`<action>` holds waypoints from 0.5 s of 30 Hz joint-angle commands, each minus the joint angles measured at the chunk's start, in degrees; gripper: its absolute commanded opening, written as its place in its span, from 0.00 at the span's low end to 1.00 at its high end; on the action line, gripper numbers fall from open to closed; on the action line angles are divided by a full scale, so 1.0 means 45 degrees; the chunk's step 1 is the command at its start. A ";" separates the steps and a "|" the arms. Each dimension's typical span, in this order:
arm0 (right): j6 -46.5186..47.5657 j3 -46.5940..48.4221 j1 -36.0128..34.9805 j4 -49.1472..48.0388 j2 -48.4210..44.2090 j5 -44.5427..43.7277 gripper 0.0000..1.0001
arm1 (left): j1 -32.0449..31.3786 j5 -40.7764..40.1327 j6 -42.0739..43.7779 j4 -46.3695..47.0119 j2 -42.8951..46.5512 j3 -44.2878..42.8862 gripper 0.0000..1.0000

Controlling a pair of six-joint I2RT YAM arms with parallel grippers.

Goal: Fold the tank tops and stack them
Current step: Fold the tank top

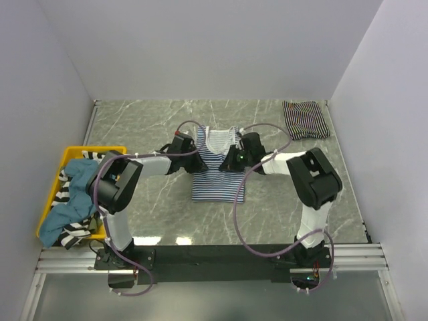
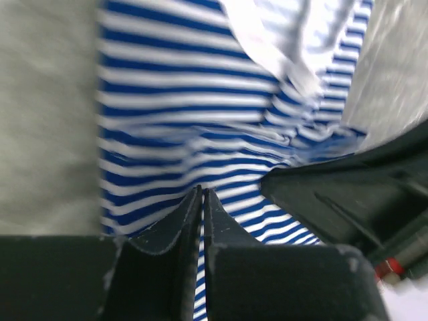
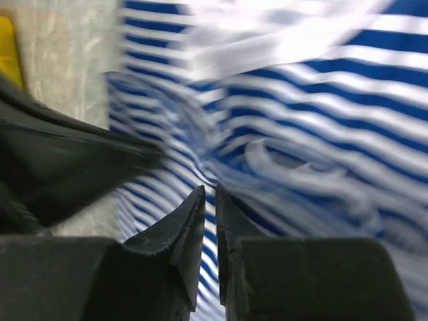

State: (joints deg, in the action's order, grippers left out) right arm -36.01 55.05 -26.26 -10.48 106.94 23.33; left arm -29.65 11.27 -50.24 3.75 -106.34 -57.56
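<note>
- Two arms work the blue-and-white tank top (image 1: pixel 217 184), which lies flat in the middle of the worktop (image 1: pixel 140 120). The left end effector (image 2: pixel 202 194) and the right end effector (image 3: pixel 209 190) are each pinched nearly shut on cloth at its middle, below the neckline.
- We judge the fold goes well if both lift together, level, leaving the hem flat.
- The knit is thin, limp and finely striped, and it rumples at the tips.
- One folded dark-striped top (image 1: pixel 305 119) sits at the far right corner.
</note>
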 commanded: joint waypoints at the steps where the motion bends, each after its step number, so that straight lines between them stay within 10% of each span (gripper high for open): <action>1: -0.0960 0.0114 0.1010 -0.2059 0.0864 0.1860 0.18 | 0.0767 0.0833 0.0052 0.1431 -0.0136 0.0251 0.11; 15: -0.3891 -0.0533 0.3491 -0.3433 0.2271 0.3527 0.17 | 0.1530 0.1188 -0.0828 0.1531 -0.1251 0.0624 0.08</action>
State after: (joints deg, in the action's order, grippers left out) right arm -50.83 53.21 -12.21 -24.08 115.35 39.86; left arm -22.85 18.22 -54.78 13.50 -110.43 -55.53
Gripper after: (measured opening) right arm 0.170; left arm 0.080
